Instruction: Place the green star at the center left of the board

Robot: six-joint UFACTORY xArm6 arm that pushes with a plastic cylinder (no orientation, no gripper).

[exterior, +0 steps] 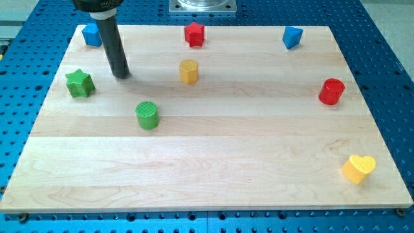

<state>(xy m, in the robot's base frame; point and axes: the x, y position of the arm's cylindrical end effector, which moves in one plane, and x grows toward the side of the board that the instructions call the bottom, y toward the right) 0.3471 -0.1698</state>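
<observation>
Green star (79, 83) is sitting near the counter (213, 188) left edge, upper part. My tip (121, 74) is hovering just right of it, apart. No gripper fitted. Suggest circling above, nudging it down-view gently.

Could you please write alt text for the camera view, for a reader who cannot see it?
A dark rod's tip rests on a wooden board, just right of and slightly above the green star near the view's left edge, not touching it. A green cylinder sits lower right; six more blue, red and yellow blocks are scattered elsewhere.
</observation>
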